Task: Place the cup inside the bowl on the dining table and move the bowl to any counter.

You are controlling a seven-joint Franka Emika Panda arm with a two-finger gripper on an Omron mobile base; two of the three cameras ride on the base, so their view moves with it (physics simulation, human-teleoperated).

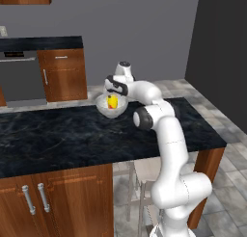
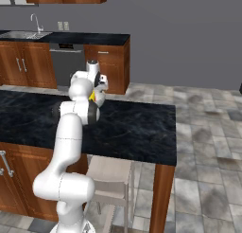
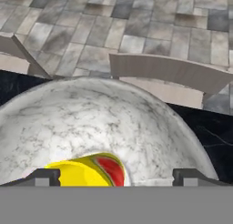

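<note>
In the left base view the gripper (image 1: 114,92) hung just over the speckled bowl (image 1: 111,106), which stood at the far edge of the dining table (image 1: 58,135), and the yellow cup (image 1: 113,102) sat inside the bowl, so the first half of the task looked done. Beyond the table, to the far left, ran the counter (image 1: 41,42) with its grey appliance and wood cabinets, well apart from the bowl. In the right base view the arm hid most of the bowl; only a sliver of the cup (image 2: 93,97) showed beside the gripper (image 2: 98,92), and the counter (image 2: 85,38) with its sink lay across the floor on the far side. In the hand view the two fingertips (image 3: 43,176) stood wide apart, one at each side of the picture, with the cup (image 3: 91,172) low between them but touched by neither, resting against the bowl's (image 3: 136,127) inner wall; the jaws were fully spread and held nothing. By my reading the next move called for shifting off the cup to the bowl's rim, closing on it firmly, then lifting and carrying it to the counter, which likely needed the base to drive.
</note>
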